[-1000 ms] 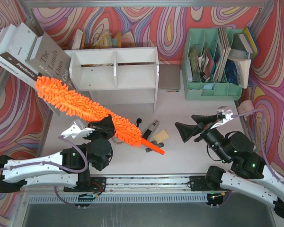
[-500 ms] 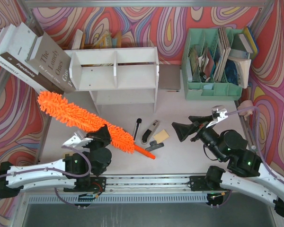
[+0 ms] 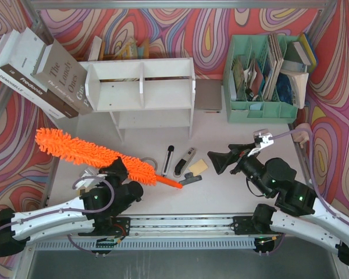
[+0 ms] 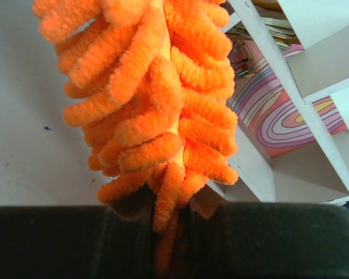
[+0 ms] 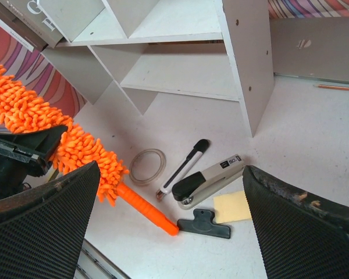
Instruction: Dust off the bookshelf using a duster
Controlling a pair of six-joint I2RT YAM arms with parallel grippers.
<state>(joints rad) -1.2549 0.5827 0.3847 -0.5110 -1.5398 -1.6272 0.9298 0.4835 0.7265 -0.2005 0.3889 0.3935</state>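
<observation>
The white bookshelf [image 3: 141,93] stands at the back of the table, also in the right wrist view [image 5: 180,70] and the left wrist view [image 4: 314,75]. The fluffy orange duster [image 3: 93,154] lies slanted in front of it at the left, its handle [image 3: 170,182] pointing down right. My left gripper [image 3: 117,170] is shut on the duster's strands near the handle end [image 4: 163,192]. My right gripper [image 3: 219,162] is open and empty to the right, above small items; the duster's handle [image 5: 146,209] shows between its fingers.
A stapler [image 3: 185,161], a box cutter [image 3: 167,158], a black clip [image 3: 191,177], a yellow note pad [image 3: 199,167] and a tape ring [image 5: 147,165] lie in front of the shelf. Books [image 3: 41,72] lean at the back left. A mint-green organizer [image 3: 262,75] stands back right.
My left gripper has pulled the duster down and to the left, away from the shelf and books. My right gripper has drifted slightly left and down.
</observation>
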